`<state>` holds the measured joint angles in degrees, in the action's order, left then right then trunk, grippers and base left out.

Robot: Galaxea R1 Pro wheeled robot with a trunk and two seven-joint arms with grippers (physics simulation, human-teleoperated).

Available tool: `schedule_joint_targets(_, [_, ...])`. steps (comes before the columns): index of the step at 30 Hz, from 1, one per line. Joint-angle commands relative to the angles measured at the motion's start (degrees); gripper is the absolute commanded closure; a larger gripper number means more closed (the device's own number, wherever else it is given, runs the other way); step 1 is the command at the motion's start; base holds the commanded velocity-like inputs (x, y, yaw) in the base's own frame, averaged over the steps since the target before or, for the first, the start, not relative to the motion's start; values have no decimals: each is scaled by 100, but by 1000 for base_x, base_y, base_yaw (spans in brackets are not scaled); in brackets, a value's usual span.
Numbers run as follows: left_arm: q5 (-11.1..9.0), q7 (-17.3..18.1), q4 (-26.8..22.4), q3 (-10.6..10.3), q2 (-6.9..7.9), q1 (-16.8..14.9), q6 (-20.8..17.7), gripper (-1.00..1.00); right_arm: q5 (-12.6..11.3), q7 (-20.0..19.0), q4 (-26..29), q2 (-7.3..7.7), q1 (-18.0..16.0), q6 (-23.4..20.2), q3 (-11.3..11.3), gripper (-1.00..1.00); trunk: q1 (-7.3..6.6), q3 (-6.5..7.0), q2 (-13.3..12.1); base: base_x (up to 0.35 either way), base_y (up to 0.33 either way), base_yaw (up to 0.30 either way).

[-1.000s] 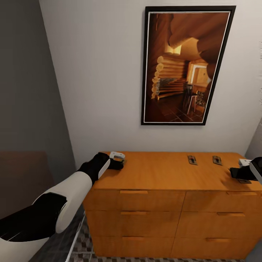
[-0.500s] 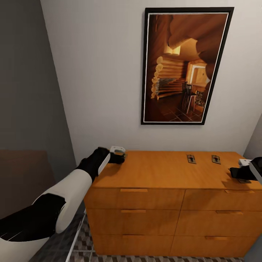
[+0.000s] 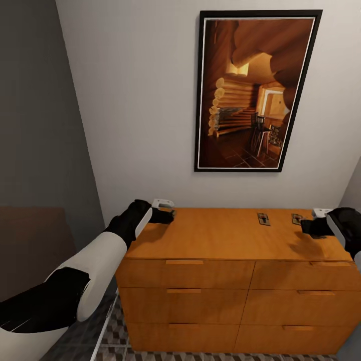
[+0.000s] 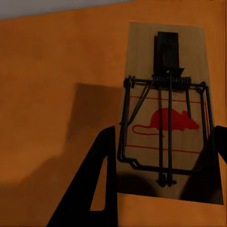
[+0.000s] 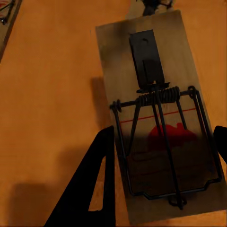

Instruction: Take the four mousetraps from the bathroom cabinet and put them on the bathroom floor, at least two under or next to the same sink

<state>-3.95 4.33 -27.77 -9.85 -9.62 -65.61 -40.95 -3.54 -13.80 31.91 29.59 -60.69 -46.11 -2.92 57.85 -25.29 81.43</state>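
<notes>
**Four traps to move, none on the floor yet**

Two mousetraps lie in plain sight on top of the orange-brown cabinet [image 3: 220, 235], toward its back edge and its right end: one mousetrap [image 3: 263, 218] nearer the middle, a second mousetrap [image 3: 297, 218] just beside the right gripper [image 3: 307, 226]. Each wrist camera also looks down on a trap between its own fingers: the left wrist's mousetrap [image 4: 166, 113] with its red mouse print and sprung wire bar, and the right wrist's mousetrap [image 5: 158, 118] of the same make. The right wrist's trap is not one of the two seen from the head.

The left gripper [image 3: 168, 216] sits at the cabinet's back left corner, low over the top. Its jaws stand apart, one dark finger on either side of the trap, and the trap is held off the wood. The right gripper's jaws are likewise spread astride their trap, which is held above the cabinet top too.

From here I would judge the task barely begun. Two traps are lifted, and the patterned bathroom floor [image 3: 118, 333] at the cabinet's foot shows no trap on the strip I can see. What remains is nearly everything: close on the other two traps, carry them all off the cabinet, set all four on the tiles, and put at least two by the sink.
</notes>
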Motion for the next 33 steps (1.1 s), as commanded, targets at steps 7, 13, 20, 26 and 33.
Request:
schedule_joint_targets(7, [-397,-33,-8,-28,-9,-4,-18,100,1,42,192,-305,-5,-6,-46,100,0,-7,4,0,0,0])
schedule_joint_targets(13, [-646,-52,-3,-28,-13,-4,-18,100,14,51,694,-523,-5,-38,-42,100,0,-7,4,0,0,0])
schedule_joint_targets(20, [-706,-55,-1,-31,-21,1,-17,100,28,45,1157,-693,-5,-76,-48,100,0,-7,4,-41,0,0])
schedule_joint_targets(26, [-714,-57,9,-34,-22,-2,-18,100,29,44,1244,-714,-5,-81,-51,100,0,-7,4,-270,0,0])
schedule_joint_targets(33, [-721,-64,31,-35,-22,-1,-18,100,8,47,1278,-724,-5,-55,-51,100,0,-7,4,-328,0,0])
